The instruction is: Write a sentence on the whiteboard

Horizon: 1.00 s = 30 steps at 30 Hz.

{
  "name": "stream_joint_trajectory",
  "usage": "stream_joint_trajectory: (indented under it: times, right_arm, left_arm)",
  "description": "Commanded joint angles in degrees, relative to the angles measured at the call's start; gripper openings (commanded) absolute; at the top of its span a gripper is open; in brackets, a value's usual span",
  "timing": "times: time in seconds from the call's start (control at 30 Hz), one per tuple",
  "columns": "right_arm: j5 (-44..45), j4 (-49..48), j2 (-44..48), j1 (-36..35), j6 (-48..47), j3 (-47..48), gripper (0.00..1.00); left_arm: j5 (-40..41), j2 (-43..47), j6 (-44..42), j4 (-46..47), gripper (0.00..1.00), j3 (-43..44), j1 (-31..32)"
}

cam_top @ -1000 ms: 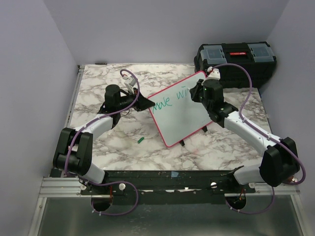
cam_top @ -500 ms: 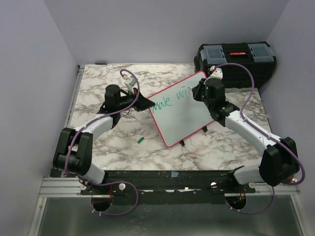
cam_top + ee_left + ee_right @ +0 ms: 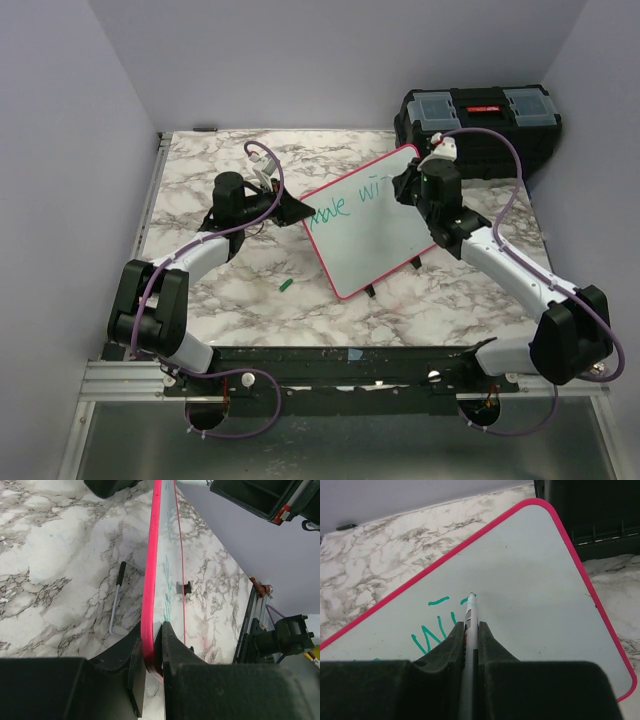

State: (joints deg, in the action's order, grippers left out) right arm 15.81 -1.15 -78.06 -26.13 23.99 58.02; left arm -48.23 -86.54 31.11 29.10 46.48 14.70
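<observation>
The whiteboard (image 3: 375, 225), white with a pink-red frame, sits tilted on the marble table and carries green writing. My left gripper (image 3: 297, 212) is shut on its left edge; the left wrist view shows the pink frame (image 3: 150, 580) edge-on between the jaws. My right gripper (image 3: 405, 188) is shut on a white marker (image 3: 470, 617) whose green tip touches the board (image 3: 530, 580) at the end of a short green stroke, right of the letters "Wi". The right gripper (image 3: 470, 630) points mostly level at the board's upper right part.
A black toolbox (image 3: 478, 125) stands at the back right, just behind the board's top corner. A small green marker cap (image 3: 286, 286) lies on the table in front of the board. A thin wire stand (image 3: 116, 602) lies behind the board. Purple walls enclose the table.
My right gripper has moved a little up and right along the board with the marker, adding to the green writing after "Wi". The left arm and the board have stayed still.
</observation>
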Motion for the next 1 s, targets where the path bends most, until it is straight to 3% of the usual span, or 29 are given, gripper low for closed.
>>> stream_joint_trajectory:
  times: [0.0,0.53,0.97]
  right_arm:
    - [0.4,0.18,2.23,0.38,0.04,1.69,0.01]
    - [-2.76,-0.78,-3.51,0.39,0.6,5.69,0.01]
    - [-3.6,-0.96,-3.56,0.38,1.14,2.49,0.01]
  left_arm:
    - [-0.2,0.56,-7.91,-0.36,0.0,0.46,0.33]
    - [-0.14,0.32,-7.91,-0.37,0.0,0.56,0.33]
    - [-0.06,0.06,-8.0,-0.54,0.0,0.72,0.33]
